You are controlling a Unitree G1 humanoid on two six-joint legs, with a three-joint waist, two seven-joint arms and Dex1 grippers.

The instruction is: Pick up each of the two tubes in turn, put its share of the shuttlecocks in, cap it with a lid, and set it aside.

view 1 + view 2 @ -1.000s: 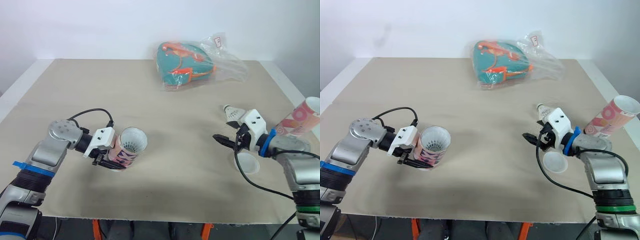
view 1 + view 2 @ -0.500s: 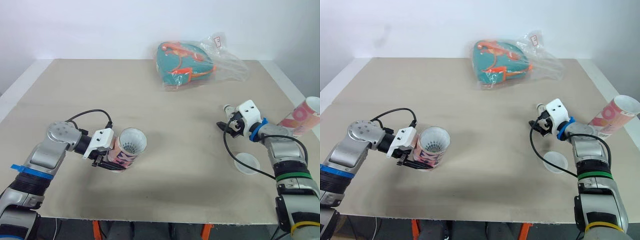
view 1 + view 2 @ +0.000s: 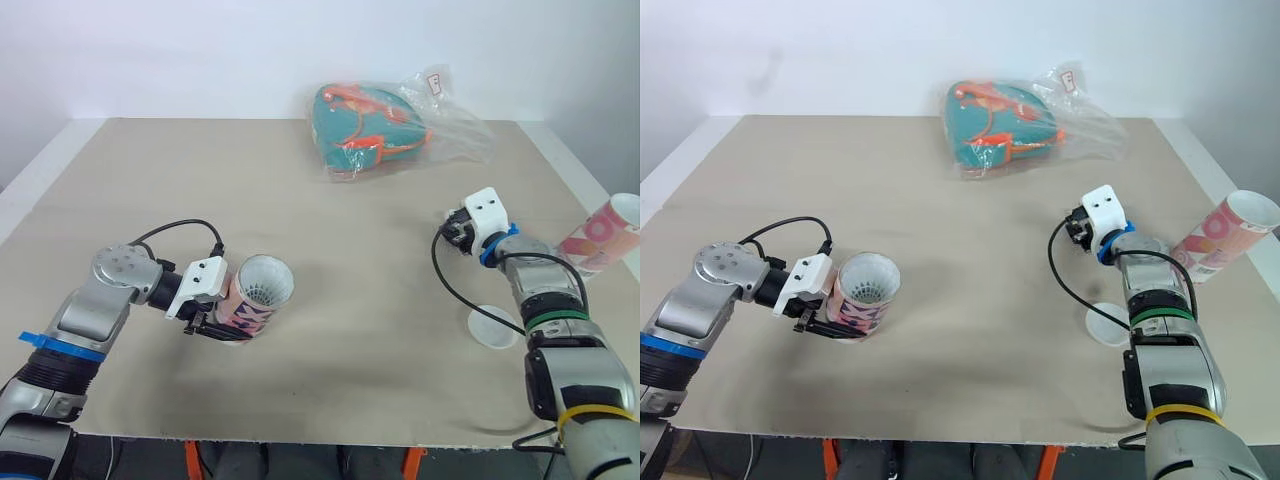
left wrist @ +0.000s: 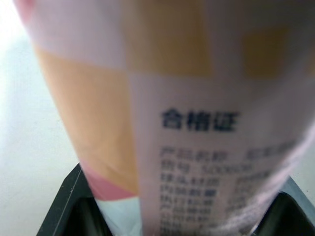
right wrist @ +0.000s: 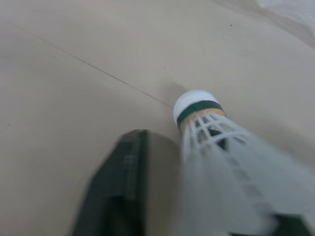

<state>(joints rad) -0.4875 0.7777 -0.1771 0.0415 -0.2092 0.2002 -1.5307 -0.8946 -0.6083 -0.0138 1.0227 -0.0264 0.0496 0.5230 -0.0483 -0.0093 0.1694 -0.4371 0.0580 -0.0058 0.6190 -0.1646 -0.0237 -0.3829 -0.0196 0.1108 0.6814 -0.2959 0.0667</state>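
My left gripper (image 3: 214, 318) is shut on a pink and orange patterned tube (image 3: 254, 296), held tilted just above the table with its mouth toward me; white shuttlecock feathers show inside. In the left wrist view the tube's label (image 4: 197, 123) sits between the fingers. My right gripper (image 3: 453, 233) is low at the right of the table, closing around a white shuttlecock (image 5: 216, 147) with a green-banded cork; one black finger (image 5: 123, 187) presses its skirt. A second patterned tube (image 3: 603, 235) lies at the table's right edge. A white lid (image 3: 493, 327) lies near the right arm.
A clear plastic bag (image 3: 440, 125) holding a teal and orange item (image 3: 365, 128) lies at the far middle of the beige table (image 3: 200, 180). The table's front edge runs close below both arms.
My right arm has swung away from above the lid, out to the shuttlecock, and its fingers are closing on it. The left arm and its tube have stayed put.
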